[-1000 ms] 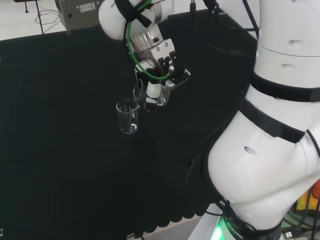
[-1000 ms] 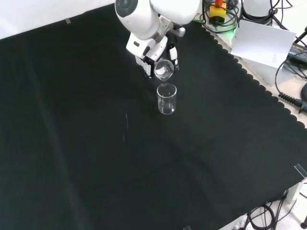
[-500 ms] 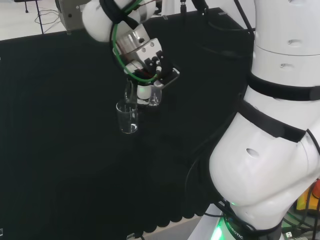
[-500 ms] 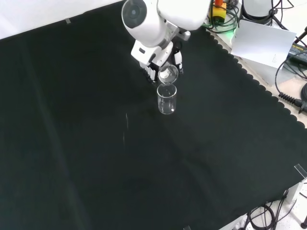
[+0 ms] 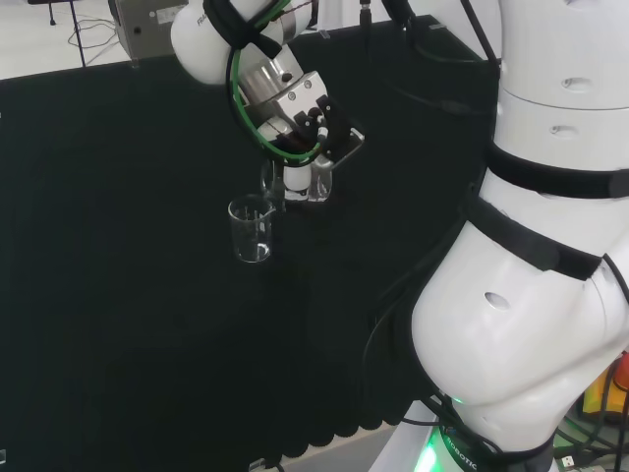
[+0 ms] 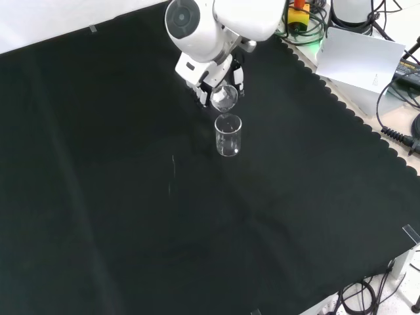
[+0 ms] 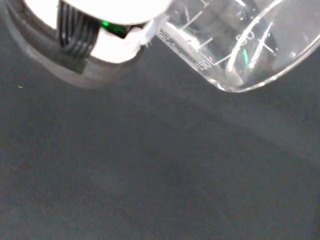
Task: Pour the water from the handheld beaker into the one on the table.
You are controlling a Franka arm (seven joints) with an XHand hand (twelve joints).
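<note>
Above the black cloth (image 6: 131, 216), the black and white hand (image 6: 205, 77) grips 1 tilted clear glass beaker (image 6: 224, 97), fingers curled around it. Its mouth seems just above the upright clear beaker (image 6: 228, 135) standing on the cloth.

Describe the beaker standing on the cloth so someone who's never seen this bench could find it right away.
Start at the white robot arm reaching over the black cloth in the front view. Just below its robot hand stands a small clear glass beaker, upright on the cloth. The other beaker is tilted and held in the robot hand; this one stands free.
</note>
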